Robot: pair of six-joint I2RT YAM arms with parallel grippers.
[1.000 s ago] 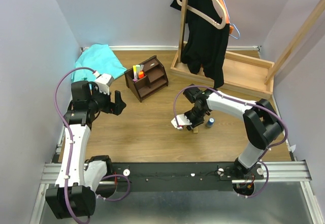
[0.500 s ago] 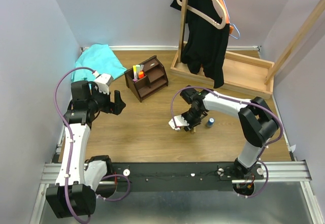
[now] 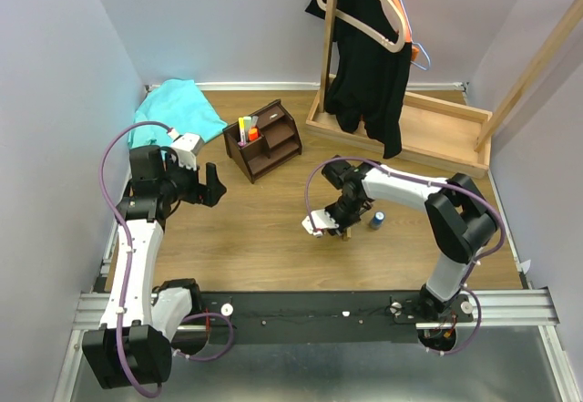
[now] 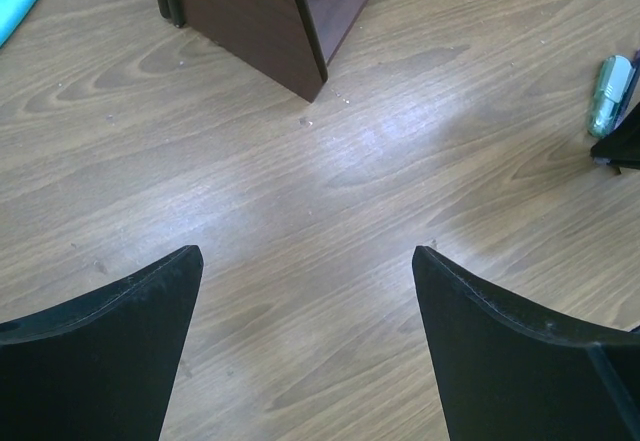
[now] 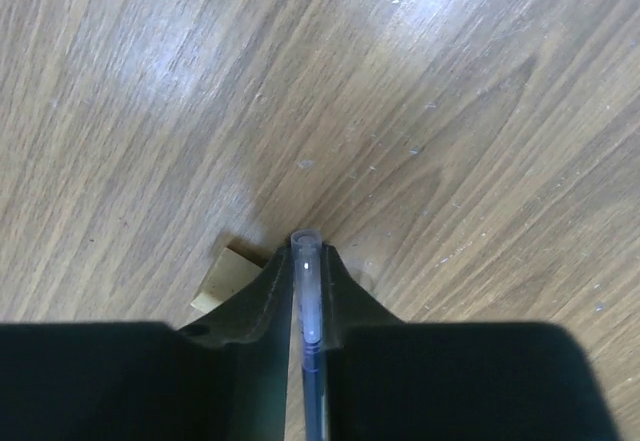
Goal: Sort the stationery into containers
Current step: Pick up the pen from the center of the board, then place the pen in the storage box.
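My right gripper (image 5: 305, 246) is shut on a thin dark pen (image 5: 307, 301) with a clear end, low over the table. A tan block (image 5: 225, 276) lies partly hidden under its left finger. In the top view this gripper (image 3: 344, 229) sits mid-table, with a small blue cylinder (image 3: 376, 220) just to its right. The dark brown organizer (image 3: 264, 139) stands at the back, with yellow, orange and pink markers (image 3: 246, 130) upright in its left slot. My left gripper (image 3: 211, 186) is open and empty, close to the organizer (image 4: 260, 11). The left wrist view also catches the organizer.
A teal cloth (image 3: 173, 110) lies at the back left corner. A light wooden rack base (image 3: 428, 138) with a black garment (image 3: 369, 65) hanging over it stands at the back right. Walls close in the table on both sides.
The right gripper's jaws have closed onto the pen, and that arm has crept a little to the left. The left arm has not moved.
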